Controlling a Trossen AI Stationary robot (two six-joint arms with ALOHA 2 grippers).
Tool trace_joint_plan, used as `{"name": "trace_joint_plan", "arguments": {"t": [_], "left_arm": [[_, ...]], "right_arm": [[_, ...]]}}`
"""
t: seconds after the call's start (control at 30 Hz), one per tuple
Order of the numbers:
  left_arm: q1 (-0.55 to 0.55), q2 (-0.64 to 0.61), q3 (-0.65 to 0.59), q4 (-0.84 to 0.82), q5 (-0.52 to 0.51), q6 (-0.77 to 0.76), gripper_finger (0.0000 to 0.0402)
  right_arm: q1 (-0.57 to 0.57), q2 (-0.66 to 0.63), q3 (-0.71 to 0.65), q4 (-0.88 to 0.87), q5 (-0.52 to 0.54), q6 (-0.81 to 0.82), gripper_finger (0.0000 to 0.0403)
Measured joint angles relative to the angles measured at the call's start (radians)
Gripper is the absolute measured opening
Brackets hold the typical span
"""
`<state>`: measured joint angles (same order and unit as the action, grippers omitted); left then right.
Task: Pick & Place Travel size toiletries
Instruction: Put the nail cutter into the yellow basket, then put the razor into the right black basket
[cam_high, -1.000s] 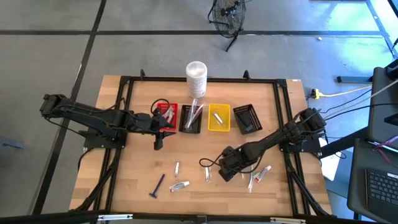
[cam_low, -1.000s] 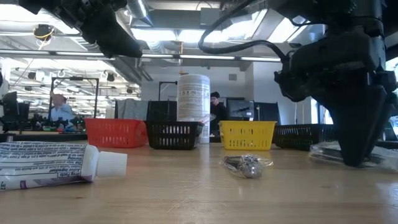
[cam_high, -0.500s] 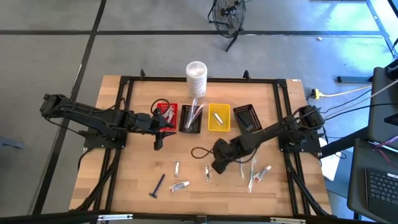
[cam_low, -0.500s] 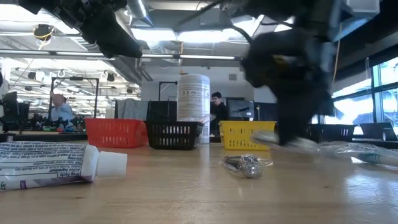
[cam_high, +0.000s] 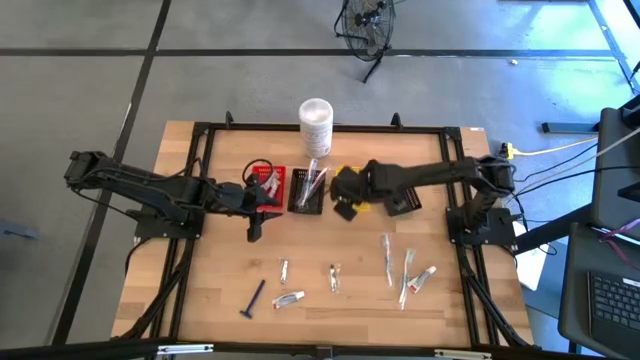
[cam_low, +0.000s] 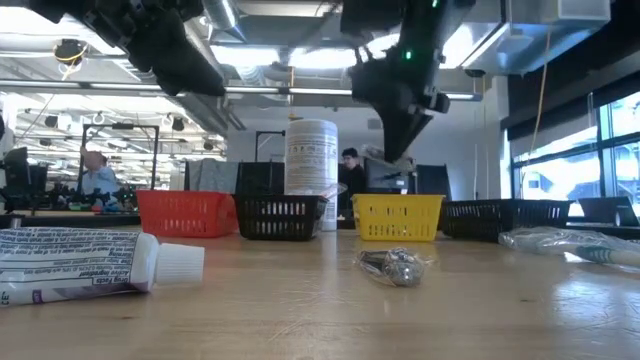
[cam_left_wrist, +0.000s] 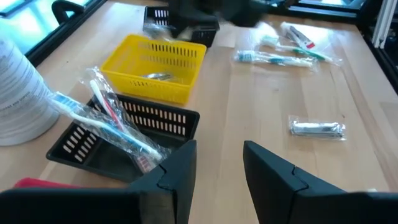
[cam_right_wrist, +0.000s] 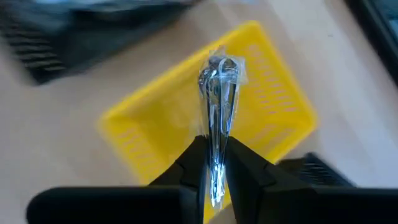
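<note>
My right gripper (cam_high: 345, 200) (cam_right_wrist: 214, 148) hangs over the yellow basket (cam_high: 353, 190) (cam_right_wrist: 281, 118), shut on a small silvery piece in clear wrap (cam_right_wrist: 219, 78). My left gripper (cam_high: 254, 226) (cam_left_wrist: 217, 167) is open and waits above the table near the red basket (cam_high: 271, 184). Lying flat on the wood are two more silvery pieces (cam_high: 284, 268) (cam_high: 334, 278), a white tube (cam_high: 288, 298), a dark blue razor (cam_high: 252, 298), two toothbrushes (cam_high: 387, 258) (cam_high: 405, 272) and another tube (cam_high: 425, 278). Wrapped toothbrushes (cam_left_wrist: 118, 124) lean in the black basket (cam_high: 306, 190). My right gripper pinches the wrapped silvery piece between its two fingers at the piece's near end (cam_right_wrist: 215, 134). The rest of it sticks out past the fingertips. The fingers point down from above (cam_low: 397, 140). The piece is lifted clear, over the yellow basket's inside.
A tall white cylindrical container (cam_high: 316, 123) stands behind the basket row. A second black basket (cam_high: 398, 190) sits right of the yellow one. A silvery piece (cam_left_wrist: 158, 76) lies inside the yellow basket. A black frame (cam_high: 200, 140) rims the table. People sit in the room behind (cam_low: 97, 175).
My right gripper has risen from the table's near right part, beside the toothbrushes, and swung toward the far edge to a place over the yellow basket, carrying the wrapped silvery piece clear of the wood. The left arm has kept still.
</note>
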<state>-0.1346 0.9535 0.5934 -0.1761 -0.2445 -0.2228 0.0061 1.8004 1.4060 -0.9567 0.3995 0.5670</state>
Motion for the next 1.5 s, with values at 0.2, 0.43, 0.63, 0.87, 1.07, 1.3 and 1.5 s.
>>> {"name": "trace_joint_plan", "arguments": {"t": [0.2, 0.43, 0.63, 0.87, 1.07, 1.3, 1.5], "left_arm": [[-0.009, 0.0, 0.0, -0.02, 0.0, 0.0, 0.0127], [-0.009, 0.0, 0.0, -0.019, 0.0, 0.0, 0.0127], [-0.009, 0.0, 0.0, -0.019, 0.0, 0.0, 0.0127], [-0.009, 0.0, 0.0, -0.018, -0.001, 0.0, 0.0127], [-0.009, 0.0, 0.0, -0.018, -0.001, 0.001, 0.0127], [-0.008, 0.0, 0.0, -0.018, -0.038, 0.001, 0.0127], [-0.009, 0.0, 0.0, -0.022, -0.05, 0.001, 0.0127]], "right_arm": [[-0.12, 0.001, -0.07, 0.08, -0.049, -0.085, 0.0053], [-0.195, 0.001, -0.147, 0.231, -0.108, -0.184, 0.0057], [-0.215, 0.001, -0.197, 0.266, -0.18, -0.212, 0.0054], [-0.216, 0.001, -0.222, 0.279, -0.18, -0.213, 0.0093], [-0.216, 0.001, -0.226, 0.293, -0.18, -0.214, 0.0143], [-0.207, 0.001, -0.189, 0.291, -0.18, -0.242, 0.0181], [-0.17, 0.001, -0.104, 0.175, -0.183, -0.205, 0.0175]]}}
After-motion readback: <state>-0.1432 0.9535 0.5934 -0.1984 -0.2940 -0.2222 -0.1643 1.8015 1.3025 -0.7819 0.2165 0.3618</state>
